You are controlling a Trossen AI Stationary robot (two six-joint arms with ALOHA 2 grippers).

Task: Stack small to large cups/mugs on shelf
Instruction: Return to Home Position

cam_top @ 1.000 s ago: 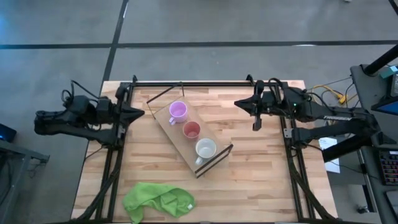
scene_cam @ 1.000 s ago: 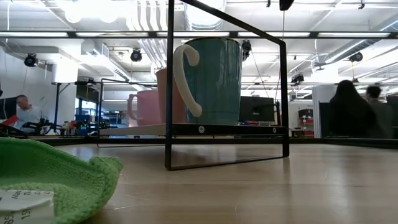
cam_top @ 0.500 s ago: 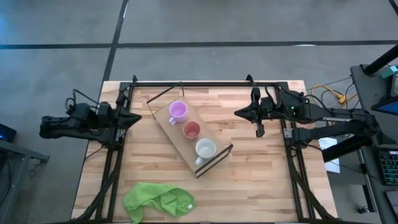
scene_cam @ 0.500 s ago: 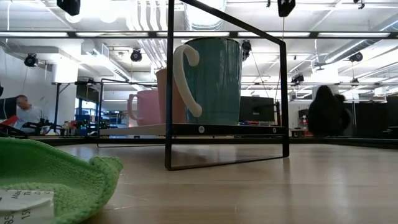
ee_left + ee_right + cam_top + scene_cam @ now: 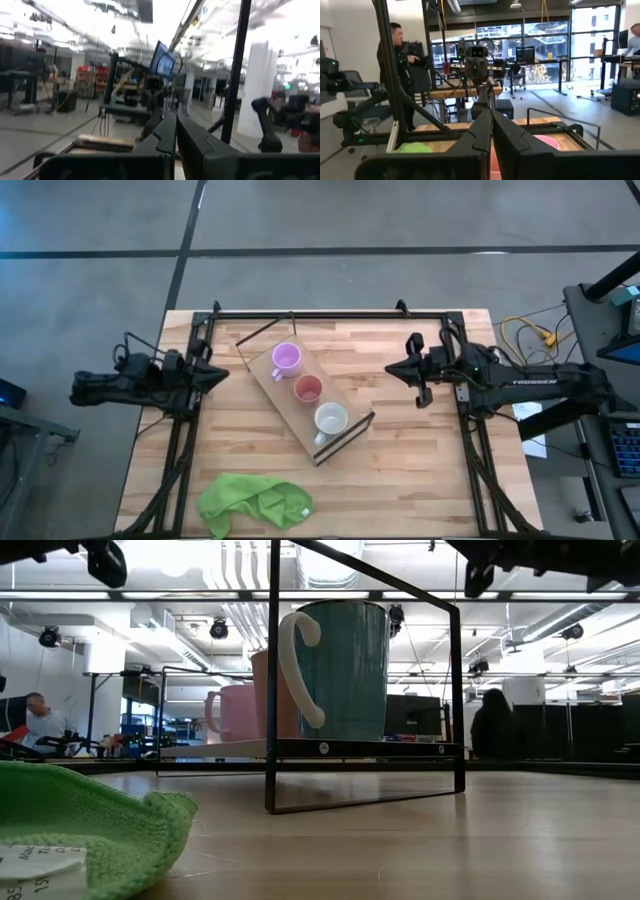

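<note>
The light-wood shelf [image 5: 283,394] stands slantwise at the table's middle, its board raised on a black wire frame [image 5: 362,748]. On it, in a row, stand the light purple cup [image 5: 286,359], the smaller pink-red cup [image 5: 308,389] and the larger teal mug [image 5: 331,420], each upright on its base. My left gripper [image 5: 224,373] is shut and empty at the table's left edge, pointing toward the shelf. My right gripper [image 5: 390,368] is shut and empty at the right side, also pointing toward the shelf. Both grippers' fingers lie together in the wrist views [image 5: 175,131] [image 5: 491,125].
A crumpled green cloth [image 5: 255,502] lies at the near left of the table. Black frame rails [image 5: 320,313] run along the far edge and both sides. Bare wood lies between the shelf and each gripper. A person [image 5: 400,65] stands in the room beyond the table.
Both arms have come down: their dark parts now show at the top of the low view. My right gripper has gone a little toward the table's near and right edges. My left arm has drawn in and gone slightly toward the near edge. The cups and shelf have not moved.
</note>
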